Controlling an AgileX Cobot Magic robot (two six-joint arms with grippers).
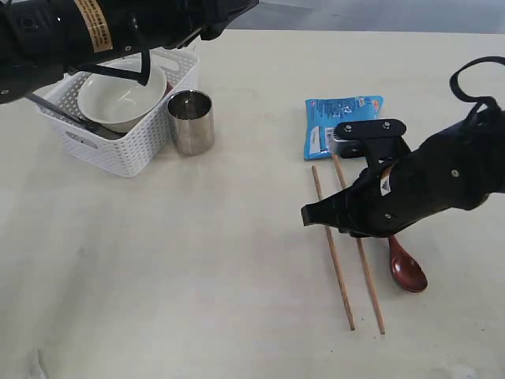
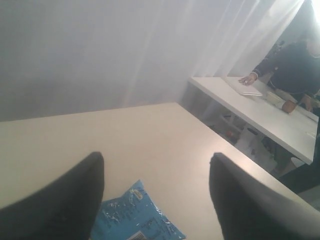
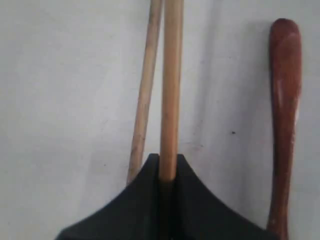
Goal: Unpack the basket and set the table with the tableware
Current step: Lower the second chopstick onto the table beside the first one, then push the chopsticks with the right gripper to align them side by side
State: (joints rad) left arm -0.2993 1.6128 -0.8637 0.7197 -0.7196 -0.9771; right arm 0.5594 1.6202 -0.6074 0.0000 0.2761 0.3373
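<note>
One chopstick (image 1: 334, 254) flat on surface (image 1: 197, 276) beside spoon (image 1: 407, 273), one pinched in closed right gripper (image 3: 168, 167). Could skew on release or knock spoon. Left gripper (image 2: 156, 200) spread, empty, high above table, past basket (image 1: 118, 154) with bowl (image 1: 118, 99).

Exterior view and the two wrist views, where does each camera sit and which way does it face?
Exterior: high, looking down at the table, basket and both arms.
Left wrist: on the left arm, facing out across the table; open left gripper shows.
Right wrist: facing down; right gripper shut on a chopstick.
Shared: exterior and right wrist both show the reddish-brown spoon.
</note>
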